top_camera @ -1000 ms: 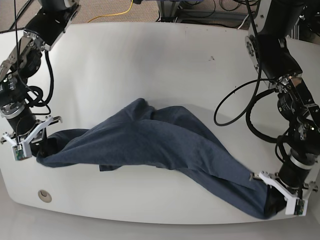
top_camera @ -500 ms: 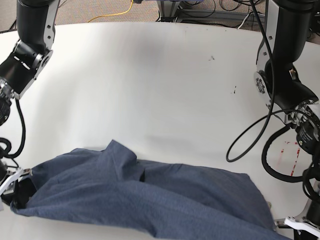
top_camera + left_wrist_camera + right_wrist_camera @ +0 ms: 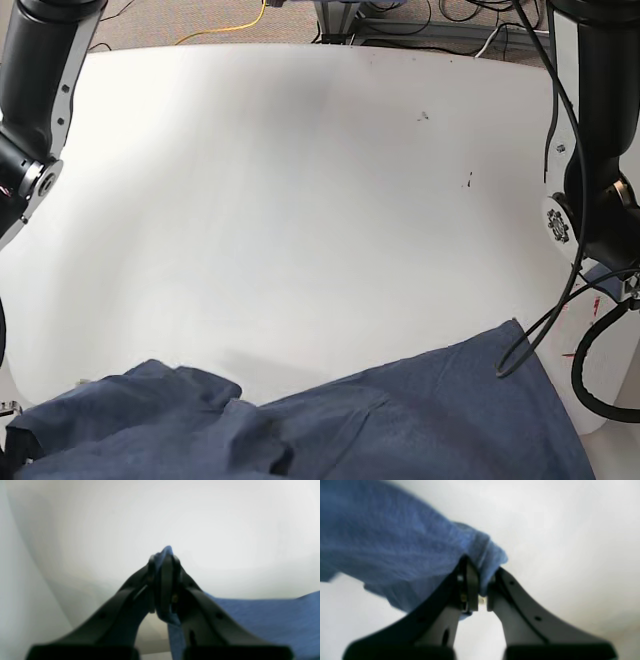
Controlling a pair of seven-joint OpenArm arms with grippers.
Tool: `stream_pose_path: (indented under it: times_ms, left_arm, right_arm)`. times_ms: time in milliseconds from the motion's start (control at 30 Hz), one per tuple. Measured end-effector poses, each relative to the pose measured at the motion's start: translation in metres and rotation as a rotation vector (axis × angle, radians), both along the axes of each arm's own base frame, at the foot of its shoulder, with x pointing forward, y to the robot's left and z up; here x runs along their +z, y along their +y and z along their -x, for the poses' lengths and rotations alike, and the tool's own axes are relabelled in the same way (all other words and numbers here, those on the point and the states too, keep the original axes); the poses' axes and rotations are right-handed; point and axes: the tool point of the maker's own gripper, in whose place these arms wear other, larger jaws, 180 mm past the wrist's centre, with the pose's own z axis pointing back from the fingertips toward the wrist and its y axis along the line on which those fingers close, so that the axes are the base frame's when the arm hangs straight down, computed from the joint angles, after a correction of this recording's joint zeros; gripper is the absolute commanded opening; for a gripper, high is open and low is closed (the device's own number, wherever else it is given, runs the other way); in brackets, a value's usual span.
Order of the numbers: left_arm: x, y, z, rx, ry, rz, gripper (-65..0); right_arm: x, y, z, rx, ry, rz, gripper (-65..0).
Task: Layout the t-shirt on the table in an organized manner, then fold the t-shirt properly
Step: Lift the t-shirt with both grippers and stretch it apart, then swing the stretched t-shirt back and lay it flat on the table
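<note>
The dark navy-blue t-shirt (image 3: 400, 425) hangs stretched across the bottom of the base view, lifted over the near edge of the white table (image 3: 300, 200). In the left wrist view my left gripper (image 3: 163, 562) is shut on a bunched edge of the t-shirt (image 3: 262, 620), which spreads to the right. In the right wrist view my right gripper (image 3: 482, 580) is shut on a rolled edge of the t-shirt (image 3: 395, 542), which spreads to the left. Both grippers are below the frame in the base view.
The right arm's column (image 3: 40, 90) stands at the left edge of the base view and the left arm (image 3: 595, 200) with looping black cables at the right. A red mark (image 3: 597, 302) and small dark specks (image 3: 423, 116) are on the table. Cables lie on the floor beyond the far edge.
Both grippers have pulled the t-shirt toward the near edge and out of the base view's bottom. The cloth is now spread wider and sits lower in frame.
</note>
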Motion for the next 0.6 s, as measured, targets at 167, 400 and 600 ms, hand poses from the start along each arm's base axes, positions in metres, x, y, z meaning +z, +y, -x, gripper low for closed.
stream_pose_path:
  times_ms: [167, 400, 600]
  left_arm:
    - [-0.013, 0.006, -0.003, 0.021, 0.051, -0.007, -65.0]
    - [-0.078, 0.023, -0.002, 0.009, 0.222, 0.041, -65.0]
    - [-0.163, 0.023, 0.003, 0.007, 0.405, 0.041, -65.0]
  right_arm:
    - [-0.031, -0.001, 0.001, -0.008, 0.092, -0.001, -65.0]
    - [-0.107, -0.003, 0.021, -0.037, 0.279, 0.005, -65.0]
    - [-0.171, 0.008, 0.045, -0.035, 0.423, 0.02, -65.0]
